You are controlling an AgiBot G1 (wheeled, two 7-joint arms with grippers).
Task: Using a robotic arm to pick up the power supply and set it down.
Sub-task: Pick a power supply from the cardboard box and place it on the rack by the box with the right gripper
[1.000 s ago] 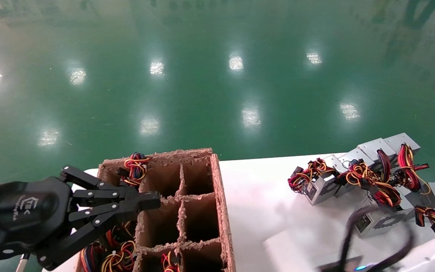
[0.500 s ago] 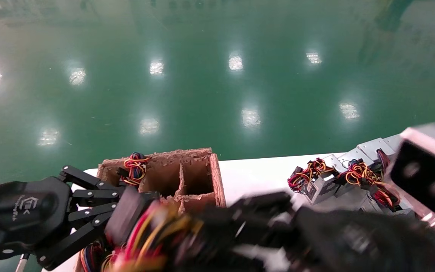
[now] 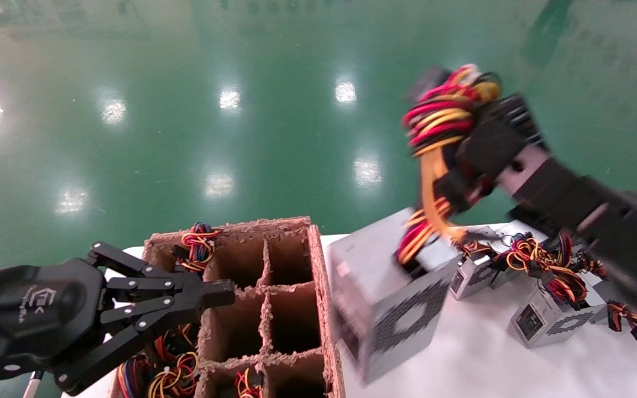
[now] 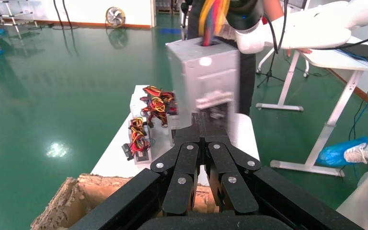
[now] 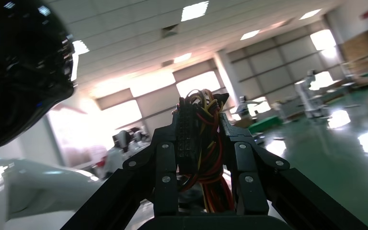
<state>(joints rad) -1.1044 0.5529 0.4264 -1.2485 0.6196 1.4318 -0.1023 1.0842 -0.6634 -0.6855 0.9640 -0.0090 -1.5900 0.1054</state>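
The power supply [image 3: 390, 309], a grey metal box with a hexagon-ring vent, hangs tilted in the air just right of the cardboard crate. It hangs by its red, yellow and orange wire bundle [image 3: 440, 119]. My right gripper [image 3: 476, 119] is raised high and shut on that bundle; in the right wrist view the wires [image 5: 203, 143] and a black connector fill the space between the fingers [image 5: 165, 158]. The left wrist view shows the box [image 4: 203, 79] beyond my left gripper [image 4: 202, 120], which is shut and empty over the crate's left side [image 3: 224, 293].
The divided cardboard crate [image 3: 325, 287] stands on the white table [image 3: 462, 359]; some of its cells hold wire bundles [image 3: 197, 243]. Several more power supplies [image 3: 545, 320] lie in a cluster at the table's right [image 3: 473, 271]. Green floor lies beyond.
The right arm swept in from the lower right across the front and rose up to the right, carrying the power supply by its wires. The left arm has not moved.
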